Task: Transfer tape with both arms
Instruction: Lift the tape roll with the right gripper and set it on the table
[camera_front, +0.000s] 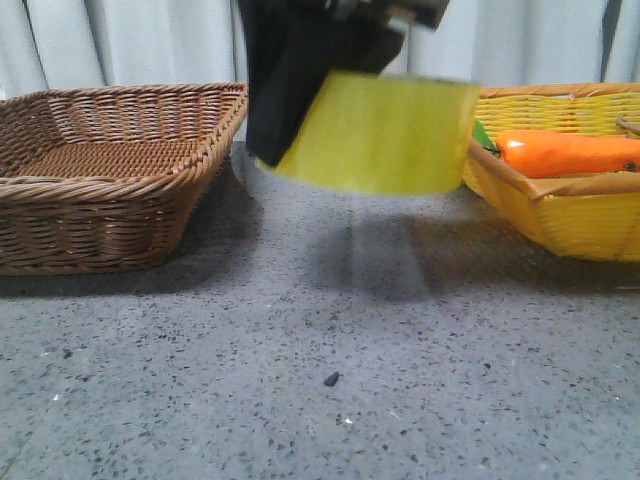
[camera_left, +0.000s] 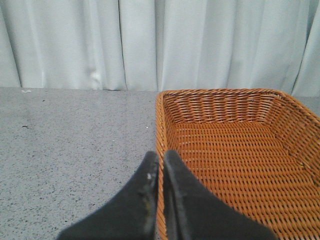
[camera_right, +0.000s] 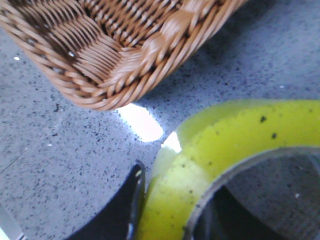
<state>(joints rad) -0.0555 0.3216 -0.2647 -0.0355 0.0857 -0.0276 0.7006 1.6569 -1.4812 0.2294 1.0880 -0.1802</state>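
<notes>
Right now the tape (camera_front: 385, 130) hangs in the air above the middle of the table (camera_front: 320, 380), between the brown basket (camera_front: 110, 170) on my left and the yellow basket (camera_front: 560, 200) on my right, clear of both. My right gripper (camera_right: 165, 210) carries it: in the right wrist view one dark finger (camera_right: 117, 212) lies against the outside of the yellow roll, and another seems to sit inside the core, so I judge the wall of the roll is pinched between them. The roll's axis stands roughly upright in the front view, tilted a little, and its broad yellow band faces the camera.

My left gripper (camera_left: 160, 200) is pressed together, its fingers touching along their length, holding nothing. Its wrist camera looks over the rim of the brown basket toward the curtain (camera_left: 150, 45), and no tape shows there, so I judge the tape lies off to that arm's right and below it.

For a handover, the left gripper would need to spread and turn toward the roll. An orange carrot (camera_front: 570, 152) lies in the yellow basket.
</notes>
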